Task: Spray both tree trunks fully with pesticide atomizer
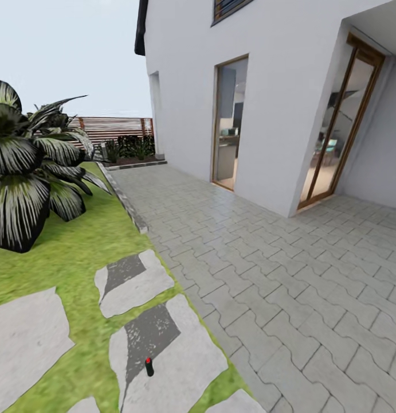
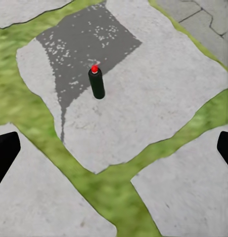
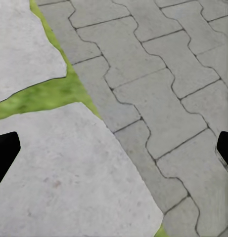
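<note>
Your pesticide atomizer stands upright on a pale stepping stone set in the lawn, at the edge of the stone's dark grey patch, near the paved patio. In the left wrist view it is a slim dark can with a red cap, well ahead of the left pincer, whose fingers sit wide apart with nothing between them. The right pincer is equally wide and empty, over stone and paving.

Expect the can to be light, rigid and smooth, and easy to tip. Take it around the mid-body, below the cap, squeezing squarely so it does not slide or topple.
</note>
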### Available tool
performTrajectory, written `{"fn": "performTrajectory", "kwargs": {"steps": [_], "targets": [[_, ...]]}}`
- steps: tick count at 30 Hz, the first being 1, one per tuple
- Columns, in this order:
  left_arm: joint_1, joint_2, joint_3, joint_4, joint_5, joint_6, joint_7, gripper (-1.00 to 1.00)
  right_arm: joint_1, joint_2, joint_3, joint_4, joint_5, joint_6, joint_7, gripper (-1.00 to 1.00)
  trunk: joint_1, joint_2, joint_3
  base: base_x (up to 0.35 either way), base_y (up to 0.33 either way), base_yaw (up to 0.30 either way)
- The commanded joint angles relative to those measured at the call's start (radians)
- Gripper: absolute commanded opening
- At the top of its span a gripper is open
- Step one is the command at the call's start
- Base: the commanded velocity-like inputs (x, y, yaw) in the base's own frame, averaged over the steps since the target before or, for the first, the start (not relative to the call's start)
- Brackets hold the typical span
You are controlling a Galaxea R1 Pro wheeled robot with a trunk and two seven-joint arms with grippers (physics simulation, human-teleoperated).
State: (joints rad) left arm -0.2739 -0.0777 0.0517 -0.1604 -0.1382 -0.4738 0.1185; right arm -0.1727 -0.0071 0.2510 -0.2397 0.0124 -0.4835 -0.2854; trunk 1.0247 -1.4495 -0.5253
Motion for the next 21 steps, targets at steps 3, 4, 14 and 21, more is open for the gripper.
{"fn": "performTrajectory", "kwargs": {"steps": [3,4,14,21], "targets": [[-0.001,-0.001,0.005,0.001,-0.011,-0.003,0.006,1.00,-0.001,-0.001,0.008,0.000,0.001,0.000,-0.009,1.00,0.000,0.000,-0.001,0.207,-0.294,0.013],[-0.001,-0.001,0.005,0.001,-0.011,-0.003,0.006,1.00,-0.001,-0.001,0.008,0.000,0.001,0.000,-0.009,1.00,0.000,0.000,-0.001,0.207,-0.295,0.004],[-0.001,-0.001,0.005,0.001,-0.011,-0.003,0.006,1.00,-0.001,0.000,0.008,0.000,0.001,0.000,-0.009,1.00,0.000,0.000,-0.001,0.202,-0.297,0.177],[-0.001,-0.001,0.005,0.001,-0.011,-0.003,0.007,1.00,-0.001,0.001,0.008,0.000,0.001,0.000,-0.009,1.00,0.000,0.000,-0.001,0.191,-0.301,0.292]]}}
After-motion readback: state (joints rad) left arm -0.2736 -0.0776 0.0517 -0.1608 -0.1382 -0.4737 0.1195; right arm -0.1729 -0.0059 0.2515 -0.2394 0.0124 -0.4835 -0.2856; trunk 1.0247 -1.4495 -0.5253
